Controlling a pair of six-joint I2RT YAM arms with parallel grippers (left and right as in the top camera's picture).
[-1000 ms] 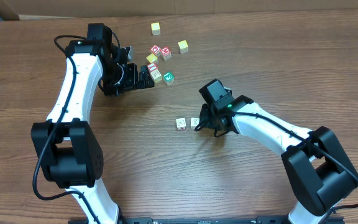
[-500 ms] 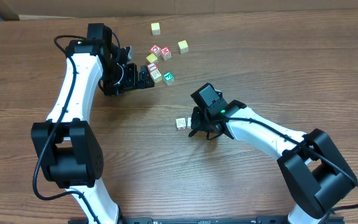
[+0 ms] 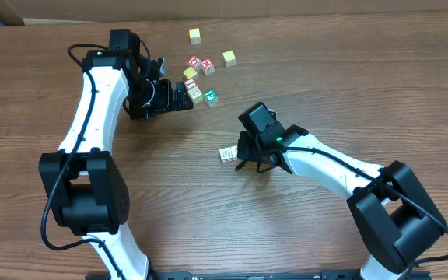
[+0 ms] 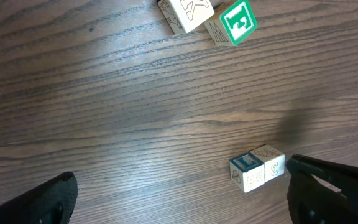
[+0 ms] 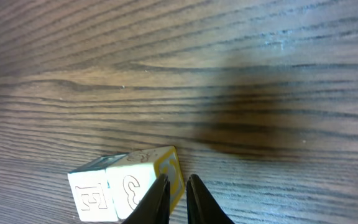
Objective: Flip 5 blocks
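The right hand (image 5: 177,190) is almost pressed together, gripping nothing, with 2 pale blocks (image 5: 126,186) side by side on the desk (image 5: 229,62) at its 9 o'clock. The left hand (image 4: 182,177) is spread wide and empty, the green-faced block (image 4: 232,22) at its 1 o'clock.

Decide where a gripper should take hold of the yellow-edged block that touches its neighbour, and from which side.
Probably best: come from above and pinch the yellow-edged block on its near and far faces in the right wrist view; one side face touches the neighbour, leaving no gap.
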